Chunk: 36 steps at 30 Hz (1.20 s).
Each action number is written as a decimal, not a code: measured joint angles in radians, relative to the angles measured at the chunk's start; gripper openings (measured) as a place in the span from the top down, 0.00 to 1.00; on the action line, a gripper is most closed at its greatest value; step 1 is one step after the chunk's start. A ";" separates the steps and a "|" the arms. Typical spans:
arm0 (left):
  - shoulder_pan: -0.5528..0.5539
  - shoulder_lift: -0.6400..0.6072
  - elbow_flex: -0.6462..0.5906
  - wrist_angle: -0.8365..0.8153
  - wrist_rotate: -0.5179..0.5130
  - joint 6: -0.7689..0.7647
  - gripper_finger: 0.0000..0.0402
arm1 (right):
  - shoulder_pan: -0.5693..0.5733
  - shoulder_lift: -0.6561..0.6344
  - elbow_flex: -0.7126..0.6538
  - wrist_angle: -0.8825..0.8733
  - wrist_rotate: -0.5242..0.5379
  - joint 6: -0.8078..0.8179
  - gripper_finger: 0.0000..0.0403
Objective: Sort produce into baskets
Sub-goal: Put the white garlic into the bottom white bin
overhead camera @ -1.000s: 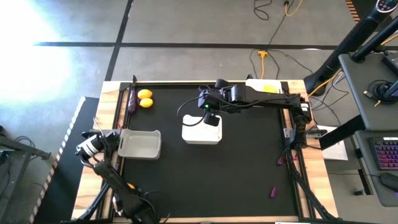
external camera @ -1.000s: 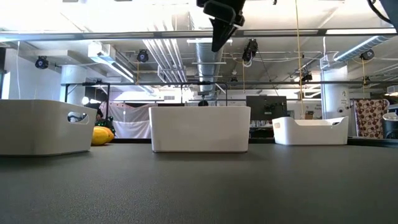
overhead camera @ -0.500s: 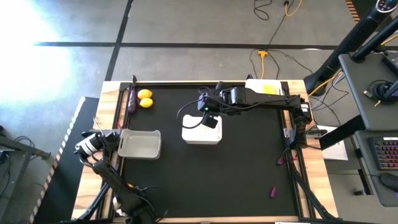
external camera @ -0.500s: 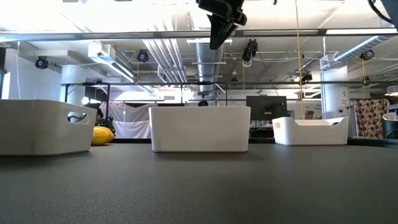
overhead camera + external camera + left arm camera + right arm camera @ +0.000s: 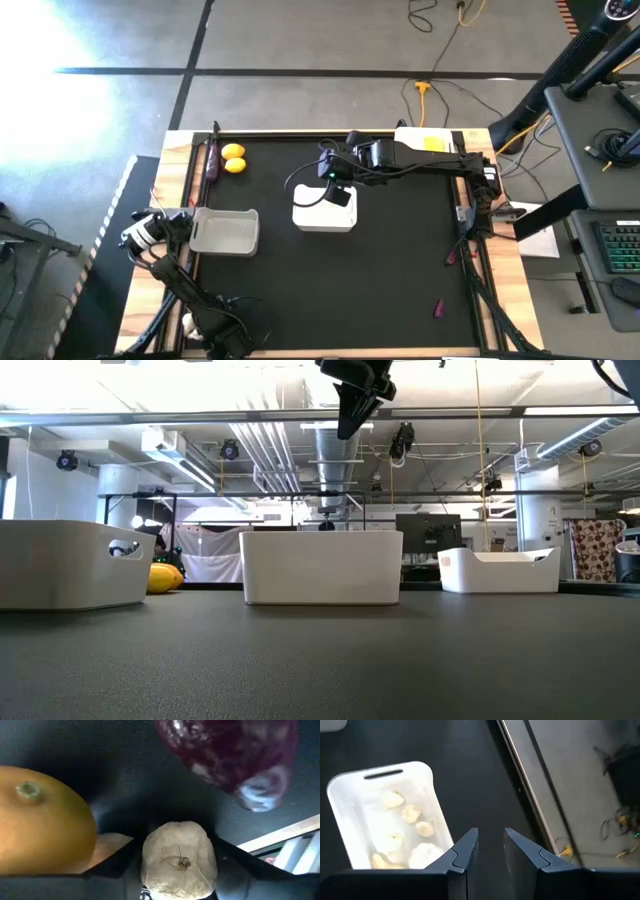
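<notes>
- The tabletop (image 5: pixel 400 270) is a black mat in a wooden frame; the clock directions below are read on the high view from its centre.
- Three white baskets: one just above centre at about 12 o'clock (image 5: pixel 322 215), one at 9 o'clock by the edge (image 5: pixel 224 232), and a third at about 1 o'clock by the edge.
- The right arm reaches in from 2 o'clock; the right end effector (image 5: pixel 490 851) hangs above the centre basket with its fingers a narrow gap apart, holding nothing.
- That basket holds several pale garlic bulbs (image 5: pixel 424 828).
- The left end effector (image 5: pixel 179 870), at the 7 o'clock corner, has a garlic bulb (image 5: pixel 179 857) between its fingers, beside an orange citrus (image 5: pixel 42 820) and a purple piece (image 5: pixel 230 755).
- An eggplant (image 5: pixel 211 160) and two lemons (image 5: pixel 233 158) lie at 11 o'clock.
- Small purple pieces (image 5: pixel 438 308) lie at 4 o'clock.
</notes>
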 joint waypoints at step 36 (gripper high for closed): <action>1.275 -0.534 -0.094 0.833 -0.437 0.977 0.70 | 0.157 -0.212 0.199 -0.362 -0.016 0.332 0.82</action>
